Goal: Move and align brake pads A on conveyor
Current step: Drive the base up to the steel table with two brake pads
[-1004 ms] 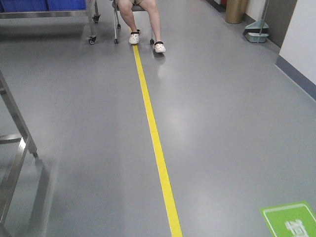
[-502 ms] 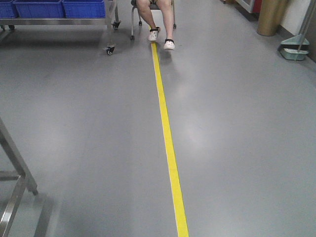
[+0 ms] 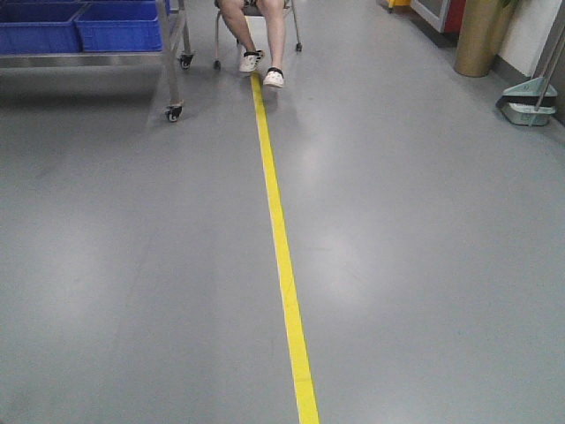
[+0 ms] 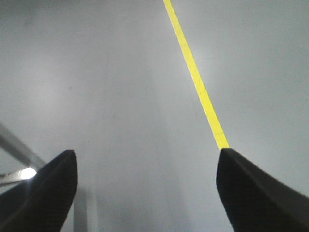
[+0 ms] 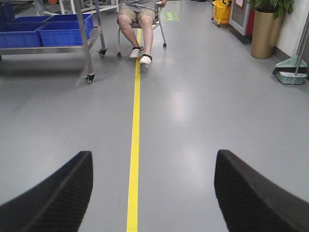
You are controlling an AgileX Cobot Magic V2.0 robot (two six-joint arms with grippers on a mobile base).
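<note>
The brake pads A and the conveyor are out of view in every frame. My left gripper (image 4: 147,159) is open above bare grey floor, its two black fingertips (image 4: 53,188) far apart with nothing between them. My right gripper (image 5: 153,162) is open too, its dark fingertips (image 5: 251,193) wide apart over the floor, holding nothing. Neither gripper shows in the front view.
A yellow floor line (image 3: 278,230) runs straight ahead to a seated person's legs (image 3: 256,40) on a chair. A wheeled steel cart (image 3: 168,66) with blue bins (image 3: 115,26) stands far left. A tan planter (image 3: 484,35) and dustpan (image 3: 530,102) are far right. A steel frame leg (image 4: 19,150) lies at the left wrist view's lower left.
The front view has swung: the steel frame at the left edge has left the view, and the cart, the seated person and the yellow line have shifted in the frame.
</note>
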